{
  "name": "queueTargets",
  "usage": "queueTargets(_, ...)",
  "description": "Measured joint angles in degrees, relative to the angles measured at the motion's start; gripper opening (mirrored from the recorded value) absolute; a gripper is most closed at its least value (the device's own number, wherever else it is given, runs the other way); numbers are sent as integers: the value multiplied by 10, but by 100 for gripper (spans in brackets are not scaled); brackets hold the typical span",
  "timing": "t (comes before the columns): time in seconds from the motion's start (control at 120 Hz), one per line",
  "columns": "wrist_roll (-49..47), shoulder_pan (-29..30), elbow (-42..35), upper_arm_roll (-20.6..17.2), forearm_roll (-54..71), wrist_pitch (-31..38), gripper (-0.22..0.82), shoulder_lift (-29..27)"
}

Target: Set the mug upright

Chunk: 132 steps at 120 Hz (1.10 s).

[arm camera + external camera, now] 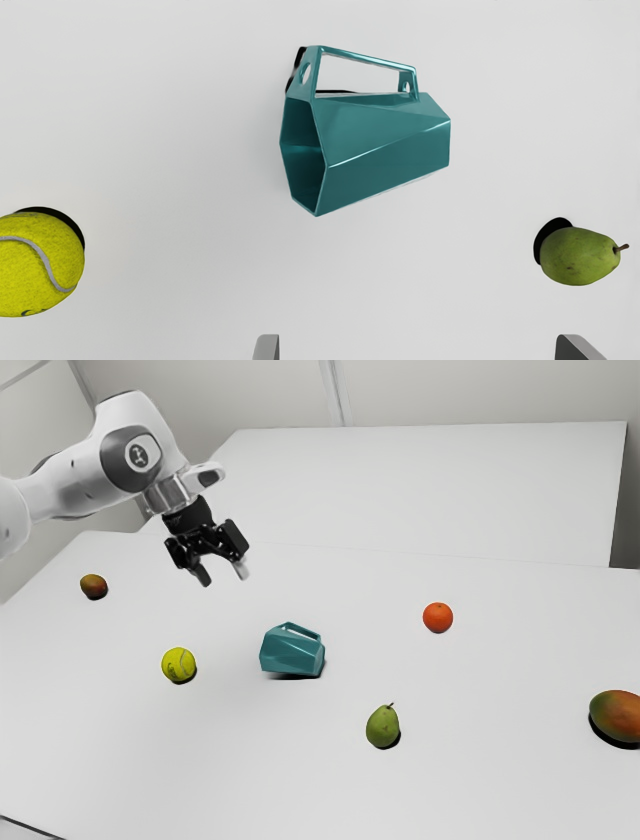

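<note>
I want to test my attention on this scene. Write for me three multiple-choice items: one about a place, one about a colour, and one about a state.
1. In the exterior view, where is the tennis ball relative to the mug?
A) To the right
B) To the left
C) Inside it

2. What colour is the pear?
A) Red
B) Blue
C) Green

3. How does the mug rest?
A) On its side
B) Upright
C) Upside down

1: B, since the tennis ball lies on the mug's left in the exterior view.
2: C, since both views show green skin.
3: A, since the wrist view shows its mouth facing sideways.
</note>
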Motion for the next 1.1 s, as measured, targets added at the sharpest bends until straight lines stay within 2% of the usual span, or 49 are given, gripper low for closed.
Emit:
queueTargets(0.283, 146, 28, -90, 0, -135, 104, 60, 16)
queueTargets(0.533, 267, 50, -109, 0, -217, 152, 60, 72)
queueTargets(0.783, 352, 55, -110, -1, -258, 170, 60, 118)
queueTargets(1.1, 420, 58, -113, -5, -304, 150, 60, 142)
